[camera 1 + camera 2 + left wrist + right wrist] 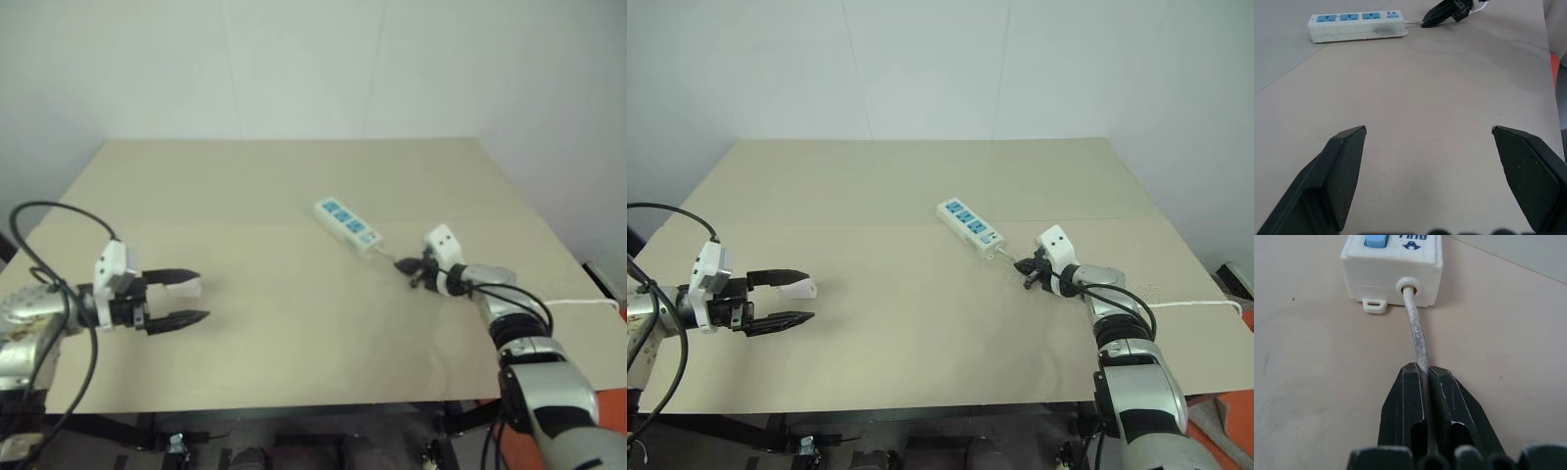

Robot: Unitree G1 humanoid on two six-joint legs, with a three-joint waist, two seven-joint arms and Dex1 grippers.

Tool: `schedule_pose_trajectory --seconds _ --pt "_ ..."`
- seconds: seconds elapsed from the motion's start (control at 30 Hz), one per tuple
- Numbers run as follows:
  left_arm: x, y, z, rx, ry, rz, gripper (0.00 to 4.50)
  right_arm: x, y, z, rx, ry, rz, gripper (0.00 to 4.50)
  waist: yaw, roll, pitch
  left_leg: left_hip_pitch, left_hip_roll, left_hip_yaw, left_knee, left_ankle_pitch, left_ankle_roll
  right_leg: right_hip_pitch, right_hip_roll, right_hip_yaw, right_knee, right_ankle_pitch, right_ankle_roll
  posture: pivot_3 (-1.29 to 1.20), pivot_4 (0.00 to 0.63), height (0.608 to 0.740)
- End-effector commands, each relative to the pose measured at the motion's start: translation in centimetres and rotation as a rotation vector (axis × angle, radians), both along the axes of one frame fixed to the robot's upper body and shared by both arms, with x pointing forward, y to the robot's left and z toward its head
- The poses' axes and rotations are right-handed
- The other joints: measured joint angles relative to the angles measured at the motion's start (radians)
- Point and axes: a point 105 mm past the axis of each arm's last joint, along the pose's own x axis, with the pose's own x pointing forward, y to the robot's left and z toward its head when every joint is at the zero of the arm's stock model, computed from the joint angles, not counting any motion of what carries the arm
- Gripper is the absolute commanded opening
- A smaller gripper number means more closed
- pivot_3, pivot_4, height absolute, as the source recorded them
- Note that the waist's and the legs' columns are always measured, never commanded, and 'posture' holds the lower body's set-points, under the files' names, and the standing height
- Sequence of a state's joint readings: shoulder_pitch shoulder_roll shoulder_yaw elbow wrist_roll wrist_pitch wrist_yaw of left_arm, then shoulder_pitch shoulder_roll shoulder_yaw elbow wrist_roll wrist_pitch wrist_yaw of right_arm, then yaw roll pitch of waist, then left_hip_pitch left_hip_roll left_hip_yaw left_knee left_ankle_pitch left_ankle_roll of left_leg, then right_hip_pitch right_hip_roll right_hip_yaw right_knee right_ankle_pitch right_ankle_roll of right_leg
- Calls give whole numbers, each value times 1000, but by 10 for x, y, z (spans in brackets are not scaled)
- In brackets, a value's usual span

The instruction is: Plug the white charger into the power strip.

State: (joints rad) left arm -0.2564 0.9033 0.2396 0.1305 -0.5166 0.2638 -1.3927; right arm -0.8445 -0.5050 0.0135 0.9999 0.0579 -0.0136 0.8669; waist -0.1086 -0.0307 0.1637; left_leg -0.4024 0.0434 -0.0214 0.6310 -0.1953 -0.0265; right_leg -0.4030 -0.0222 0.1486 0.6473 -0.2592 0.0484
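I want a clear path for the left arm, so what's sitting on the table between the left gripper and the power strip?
Nothing: in the left wrist view, bare table runs from the open left gripper to the power strip.

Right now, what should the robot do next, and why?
Probably close the left gripper on the white charger, which lies by its open fingers, not yet held. The right gripper is already shut on the cord just behind the power strip, seemingly steadying it.

From head height we look down across the tabletop (245, 186); wrist views sit close, sharing the power strip (1354, 25).
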Motion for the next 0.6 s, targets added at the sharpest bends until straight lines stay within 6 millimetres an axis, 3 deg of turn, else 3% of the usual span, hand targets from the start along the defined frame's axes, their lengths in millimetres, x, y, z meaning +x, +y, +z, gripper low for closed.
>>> schedule_pose_trajectory --seconds 0.03,0.1,0.23,0.33,0.43,0.6 --pt "-3 7 10 7 -41 2 4500 -6 8 13 9 -78 65 19 -2 0 0 0 0 0 0 0 0 0 0 0 0 0 0 0 150 740" --pt "-3 9 10 9 -39 4 4500 -19 14 25 4 -130 129 19 -1 0 0 -1 0 0 -1 0 0 -1 0 0 0 0 0 0 150 740" --pt "-3 10 9 9 -39 6 4500 -66 17 47 -12 -217 217 19 12 2 1 -4 0 -2 -1 0 0 -3 0 -3 0 -1 0 0 150 740" --pt "-2 9 6 6 -33 1 4500 -92 7 46 -23 -180 202 19 17 3 2 -4 0 -2 -1 0 0 -3 -1 -3 0 -1 0 0 150 740" --pt "-1 7 3 2 -25 -11 4500 -96 -6 33 -44 -132 111 19 16 2 1 -2 0 -2 1 0 0 -1 0 -3 0 -4 7 0 150 740" --pt "6 2 5 -2 -32 -31 4500 -101 -2 25 -65 -146 97 1621 13 2 1 -1 0 -2 2 2 2 0 0 -3 1 -4 7 0 150 740"
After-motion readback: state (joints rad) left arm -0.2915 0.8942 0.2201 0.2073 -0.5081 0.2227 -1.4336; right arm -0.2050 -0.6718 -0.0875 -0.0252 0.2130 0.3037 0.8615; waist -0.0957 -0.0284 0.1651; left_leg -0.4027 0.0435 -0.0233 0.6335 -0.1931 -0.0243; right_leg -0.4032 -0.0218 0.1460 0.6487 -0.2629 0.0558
